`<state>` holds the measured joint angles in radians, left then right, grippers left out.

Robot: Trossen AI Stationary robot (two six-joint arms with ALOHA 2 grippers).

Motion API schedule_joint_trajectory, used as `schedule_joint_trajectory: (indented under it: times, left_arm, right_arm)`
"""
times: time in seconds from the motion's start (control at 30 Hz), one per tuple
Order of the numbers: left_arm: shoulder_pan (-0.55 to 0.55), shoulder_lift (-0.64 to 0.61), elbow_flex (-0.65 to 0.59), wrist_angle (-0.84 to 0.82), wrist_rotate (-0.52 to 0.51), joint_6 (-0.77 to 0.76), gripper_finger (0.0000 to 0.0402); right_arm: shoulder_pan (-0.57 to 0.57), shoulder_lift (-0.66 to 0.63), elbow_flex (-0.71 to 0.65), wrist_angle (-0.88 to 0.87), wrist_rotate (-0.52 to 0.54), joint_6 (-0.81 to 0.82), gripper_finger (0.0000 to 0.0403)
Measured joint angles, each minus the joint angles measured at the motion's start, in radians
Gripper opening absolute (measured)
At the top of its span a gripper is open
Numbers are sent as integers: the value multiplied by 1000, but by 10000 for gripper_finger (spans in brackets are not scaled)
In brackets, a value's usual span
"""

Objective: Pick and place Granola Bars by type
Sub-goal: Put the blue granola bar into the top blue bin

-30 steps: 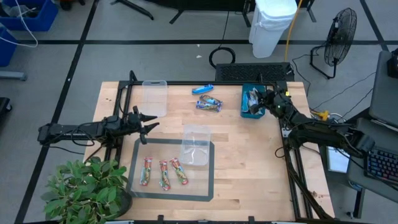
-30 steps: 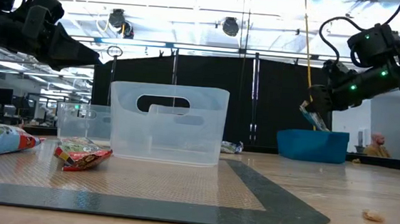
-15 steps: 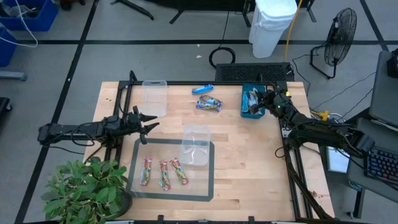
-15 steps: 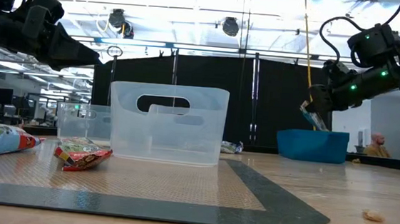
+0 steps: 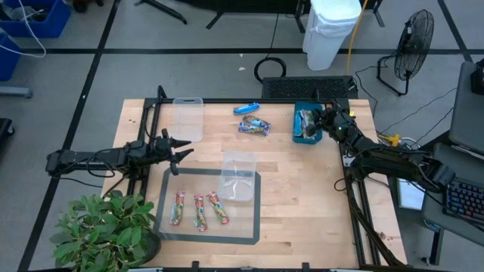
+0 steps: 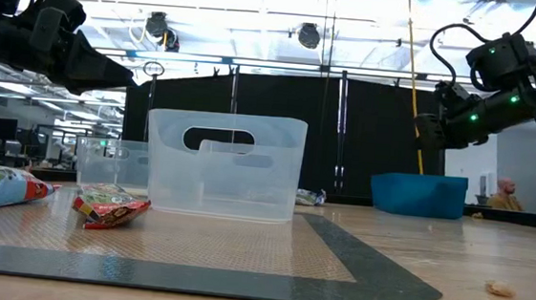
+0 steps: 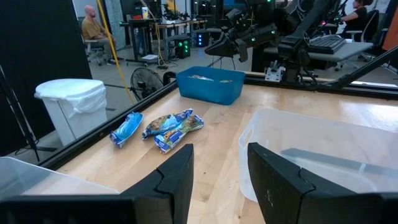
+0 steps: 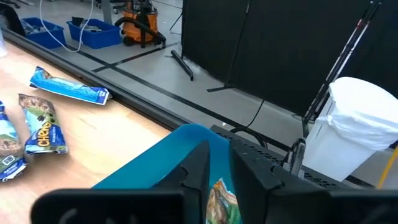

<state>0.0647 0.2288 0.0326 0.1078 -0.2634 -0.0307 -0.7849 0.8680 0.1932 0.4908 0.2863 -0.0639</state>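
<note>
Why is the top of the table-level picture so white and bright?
In the low view, the ceiling lights behind the clear tub wash out to white glare, so the left gripper shows only as a dark shape; the high view is evenly lit.

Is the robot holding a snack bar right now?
No. The left gripper is open and empty above the table. The right gripper hangs over the teal tray with nothing in it.

Right arm reaches across the table's far right corner, right gripper [image 5: 316,121] raised above the surface, its 2 fingers [image 8: 198,167] nearly together with a narrow gap and nothing between them. Left arm reaches in across the left edge, left gripper [image 5: 181,149] raised above the table, spread open and empty.
</note>
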Motion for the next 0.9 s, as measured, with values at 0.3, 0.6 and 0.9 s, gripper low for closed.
schedule_joint_trajectory:
  times: [0.3, 0.6, 0.9]
  left_arm:
    - [0, 0, 0, 0, 0, 0, 157]
    - [0, 0, 0, 0, 0, 0, 157]
    - [0, 0, 0, 0, 0, 0, 157]
  right_arm:
    - [3, 0, 0, 21, -57, 37, 62]
    - [3, 0, 0, 97, -288, 15, 59]
    - [3, -69, 0, 102, -367, 72, 59]
